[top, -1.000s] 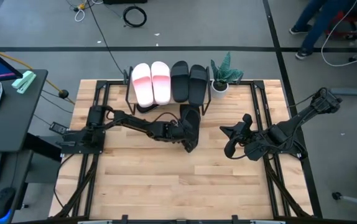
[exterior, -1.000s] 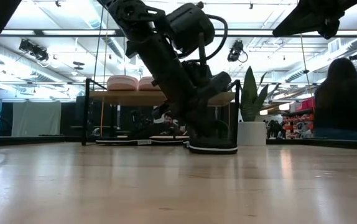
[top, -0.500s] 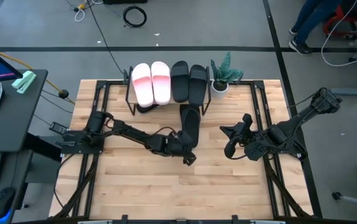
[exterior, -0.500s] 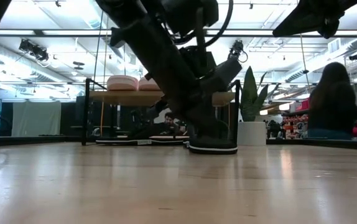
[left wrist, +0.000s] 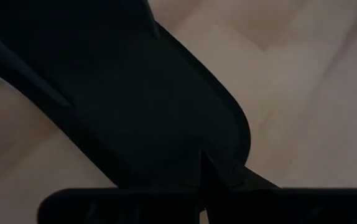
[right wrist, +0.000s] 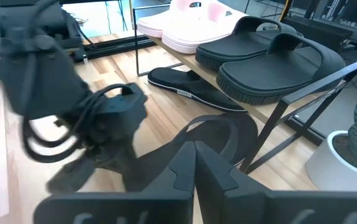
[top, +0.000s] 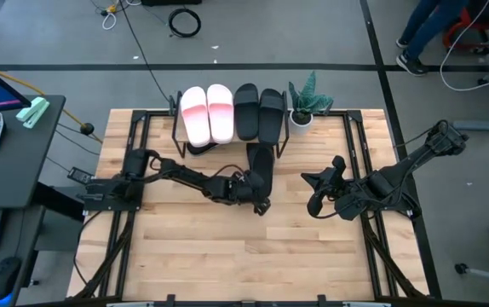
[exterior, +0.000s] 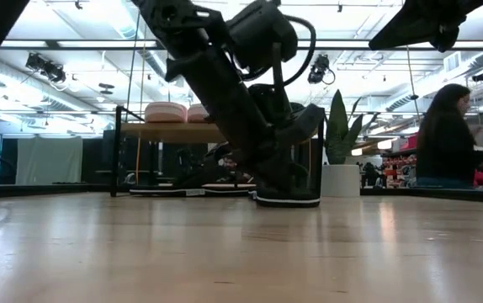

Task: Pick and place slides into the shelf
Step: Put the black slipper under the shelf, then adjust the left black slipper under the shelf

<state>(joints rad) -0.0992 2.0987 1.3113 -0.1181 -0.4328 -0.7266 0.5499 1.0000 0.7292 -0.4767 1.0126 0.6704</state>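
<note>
A thin black flip-flop [top: 261, 164] lies lengthways in front of the shelf [top: 177, 128], its far end by the shelf's front. My left gripper [top: 260, 203] is shut at its near end. In the left wrist view its dark sole [left wrist: 141, 99] fills most of the picture. Two pink slides [top: 208, 112] and two black slides [top: 259, 111] lie on the shelf's top board. Another flip-flop [top: 198, 147] lies on the table under that board. My right gripper [top: 315, 205] hangs shut over the table's right half, touching nothing. My left gripper is shut empty at the flip-flop's rounded near end [left wrist: 222, 158], at the sole's edge. Its fingers [left wrist: 135, 205] come slanting down from the table's left and cover the place of contact itself. The flip-flop's far end stays low by the shelf's front.
A small potted plant [top: 306, 101] stands just right of the shelf. Bare wood planks [top: 227, 256] spread across the near half of the table. A person [exterior: 448, 135] stands in the room beyond the table's right side.
My left gripper, shut throughout, has gone toward the table's near edge and then come back a little, ending lower. The flip-flop's near end has stayed about where it was, and its far end has stayed by the shelf.
</note>
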